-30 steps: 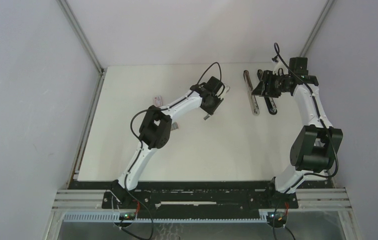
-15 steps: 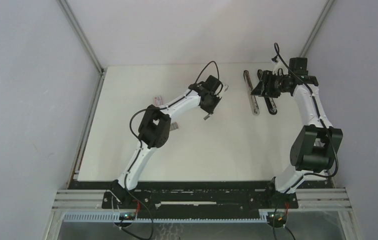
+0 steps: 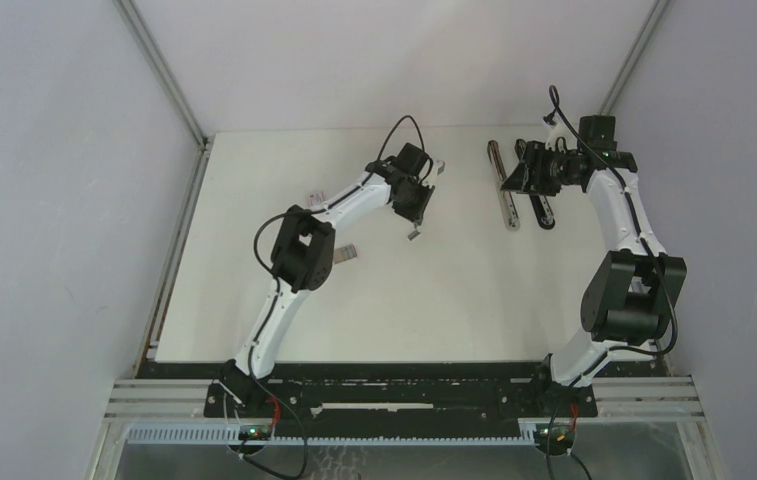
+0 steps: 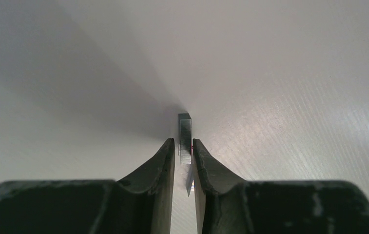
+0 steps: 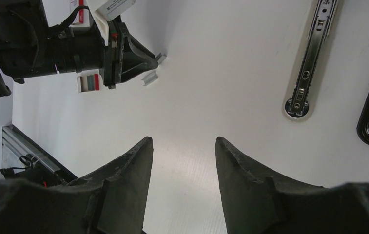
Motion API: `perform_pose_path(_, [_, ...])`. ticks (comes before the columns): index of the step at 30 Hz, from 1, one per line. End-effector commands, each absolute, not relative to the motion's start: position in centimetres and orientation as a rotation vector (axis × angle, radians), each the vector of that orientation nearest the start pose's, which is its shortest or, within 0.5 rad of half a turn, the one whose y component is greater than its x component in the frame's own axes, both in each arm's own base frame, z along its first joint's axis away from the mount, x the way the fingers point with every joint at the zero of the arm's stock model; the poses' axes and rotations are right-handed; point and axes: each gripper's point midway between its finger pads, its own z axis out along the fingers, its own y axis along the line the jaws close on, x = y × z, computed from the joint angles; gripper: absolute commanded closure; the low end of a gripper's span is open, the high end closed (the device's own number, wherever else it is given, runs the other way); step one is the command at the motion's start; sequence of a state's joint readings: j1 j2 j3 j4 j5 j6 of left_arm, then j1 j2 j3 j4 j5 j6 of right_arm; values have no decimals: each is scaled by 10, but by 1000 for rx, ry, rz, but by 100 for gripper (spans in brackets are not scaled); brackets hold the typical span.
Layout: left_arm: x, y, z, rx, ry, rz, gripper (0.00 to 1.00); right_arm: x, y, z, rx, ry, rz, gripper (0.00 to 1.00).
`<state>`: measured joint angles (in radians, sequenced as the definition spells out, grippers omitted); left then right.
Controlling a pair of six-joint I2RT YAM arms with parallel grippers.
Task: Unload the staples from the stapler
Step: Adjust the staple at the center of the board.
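My left gripper (image 4: 184, 141) is shut on a short grey strip of staples (image 4: 184, 136) that sticks out past the fingertips, just above the white table. In the right wrist view that strip (image 5: 160, 58) sits at the left gripper's tip (image 5: 152, 57), and a second strip (image 5: 149, 78) lies on the table below it. The top view shows this loose strip (image 3: 414, 234) near the left gripper (image 3: 416, 212). Two staplers lie side by side at the back right, one pale and one black. My right gripper (image 5: 183, 141) hangs open and empty beside the staplers.
Two small pink-and-white boxes (image 3: 316, 197) (image 3: 349, 252) lie by the left arm's forearm. The table's left edge has a metal rail (image 3: 179, 250). Grey walls close in on both sides and at the back.
The left gripper closed on a staple strip and turned a little in place with it. The loose strip on the table and the right arm stayed put.
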<state>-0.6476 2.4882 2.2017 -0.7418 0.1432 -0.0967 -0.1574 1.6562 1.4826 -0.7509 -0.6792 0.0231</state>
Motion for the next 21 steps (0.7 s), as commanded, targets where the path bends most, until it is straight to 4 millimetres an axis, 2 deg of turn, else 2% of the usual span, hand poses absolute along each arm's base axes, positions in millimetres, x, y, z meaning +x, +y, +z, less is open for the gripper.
perform_pose_path(1, [452,-382,52,733,2476,-519,75,403,50,208,-83,2325,788,49])
perform_pose_path(14, [455,-378,49,710,2490,-536,80,403,52,202,-75,2333,813,48])
perform_pose_path(21, [460,-372,50,676,2497,-537,78,403,54,200,-77,2334,831,48])
